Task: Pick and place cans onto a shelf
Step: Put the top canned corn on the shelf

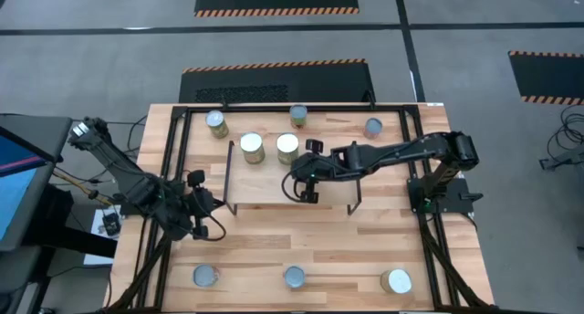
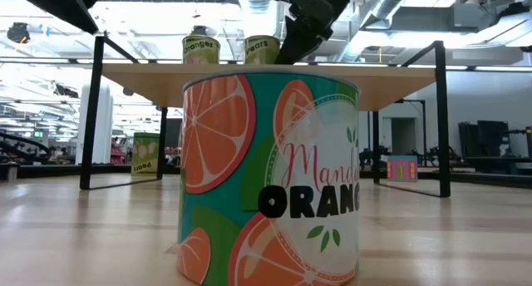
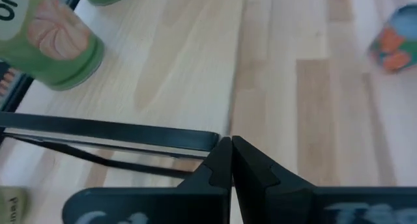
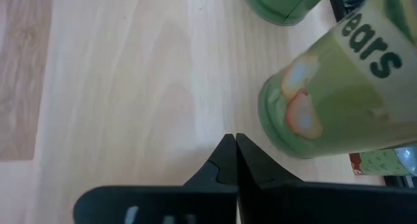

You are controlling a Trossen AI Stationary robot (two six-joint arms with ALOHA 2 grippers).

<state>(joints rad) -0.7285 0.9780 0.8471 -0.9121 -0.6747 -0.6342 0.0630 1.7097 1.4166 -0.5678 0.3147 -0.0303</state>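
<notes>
The shelf [image 1: 292,182] stands mid-table on black wire legs and carries two cans [image 1: 252,148] [image 1: 287,148] near its far edge. Several more cans stand on the table: three behind the shelf [image 1: 298,116] and three along the near edge [image 1: 294,277], where a mandarin-orange can [image 2: 270,174] fills the low view. My right gripper [image 4: 229,138] is shut and hangs over the shelf board [image 4: 130,87], just on the near side of the pears can [image 4: 339,94]. My left gripper [image 3: 228,140] is shut with nothing between its fingers, over the table by the shelf's left leg [image 3: 111,129].
A black frame [image 1: 182,113] runs round the tabletop. The near half of the shelf board is bare wood. In the left wrist view a green can [image 3: 58,42] and a blue-and-orange can [image 3: 397,42] stand beyond the fingers. A screen [image 1: 18,186] stands off the table's left edge.
</notes>
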